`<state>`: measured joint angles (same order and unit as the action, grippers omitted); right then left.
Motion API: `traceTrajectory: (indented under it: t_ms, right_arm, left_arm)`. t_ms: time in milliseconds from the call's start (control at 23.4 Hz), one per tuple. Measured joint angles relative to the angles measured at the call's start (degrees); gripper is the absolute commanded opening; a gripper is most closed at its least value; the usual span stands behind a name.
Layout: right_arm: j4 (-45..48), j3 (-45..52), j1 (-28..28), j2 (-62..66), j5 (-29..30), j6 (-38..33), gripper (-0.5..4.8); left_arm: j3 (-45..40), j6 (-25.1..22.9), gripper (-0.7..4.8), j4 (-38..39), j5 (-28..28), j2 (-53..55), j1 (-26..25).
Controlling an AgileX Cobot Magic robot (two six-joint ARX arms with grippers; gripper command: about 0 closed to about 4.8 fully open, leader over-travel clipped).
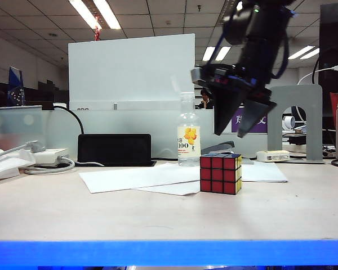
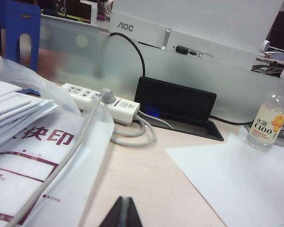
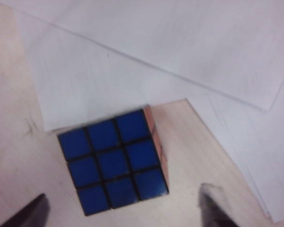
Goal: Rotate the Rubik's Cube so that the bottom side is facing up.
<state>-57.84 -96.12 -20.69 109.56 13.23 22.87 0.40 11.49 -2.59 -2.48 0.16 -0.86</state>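
The right claw [image 1: 243,134] is motion-blurred, and its arm is cut off by the frame's top. It hangs in the air above the Rubik's Cube [image 1: 221,173], pointing down, jaws wide and empty. The cube sits blue face up on the bench [image 1: 158,216], toward the right half, touching paper sheets [image 1: 138,178]. Behind it stands a bottle [image 1: 188,138], contents unclear. The left claw [image 2: 122,213] is pressed closed, raised near the bench's left side.
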Motion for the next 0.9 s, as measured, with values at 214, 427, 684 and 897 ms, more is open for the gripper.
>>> traceTrajectory:
  t_ms: [214,427,684,897]
  right_arm:
    - [-0.52,0.09,0.44,0.31,5.90,2.80,4.54]
    - [-0.57,0.04,-0.17,0.96,7.91,5.35,4.56]
    - [-0.57,-0.04,-0.15,3.96,5.27,6.12,4.73]
    - [-1.62,0.48,-0.13,6.34,2.99,6.47,4.73]
  left_arm:
    - [0.00,0.00,-0.06,1.20,-0.02,0.02,0.00]
    - [0.00,0.00,-0.05,1.33,-0.02,0.00,0.00]
    - [0.00,0.02,-0.06,1.79,0.00,0.00,0.00]
    - [0.00,0.02,-0.05,2.10,-0.02,0.00,0.00]
